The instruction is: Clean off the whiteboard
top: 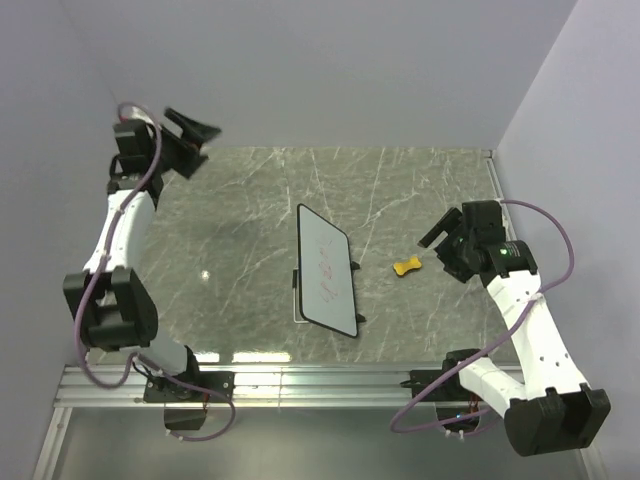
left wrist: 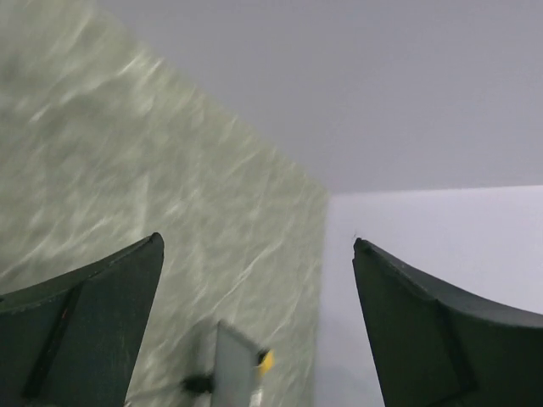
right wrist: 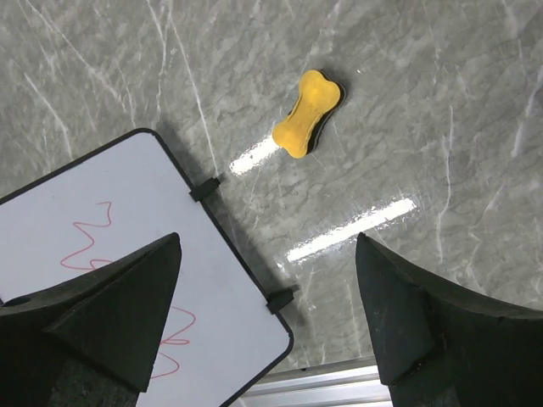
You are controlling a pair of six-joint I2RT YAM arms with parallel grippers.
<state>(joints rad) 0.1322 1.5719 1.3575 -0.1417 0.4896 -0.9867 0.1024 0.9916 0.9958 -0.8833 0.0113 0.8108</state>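
Observation:
The whiteboard [top: 325, 268] stands propped up at a slant at the table's middle, with a black frame, small black clips and red scribbles. The yellow bone-shaped eraser [top: 407, 267] lies just to its right, apart from it. My right gripper [top: 440, 235] is open and empty, above the table to the right of the eraser. In the right wrist view the right gripper [right wrist: 267, 237] hangs over the whiteboard's corner [right wrist: 225, 297], with the eraser [right wrist: 308, 113] beyond. My left gripper [top: 195, 135] is open and empty, raised at the far left. In the blurred left wrist view the left gripper [left wrist: 254, 246] looks across the table at the walls, with the whiteboard [left wrist: 233, 369] and eraser [left wrist: 265, 362] only partly showing at the bottom.
The table is grey-green marble [top: 230, 250]. An aluminium rail [top: 300, 380] runs along its near edge, also in the right wrist view [right wrist: 339, 381]. Plain walls close the far side and the right side [top: 580, 120].

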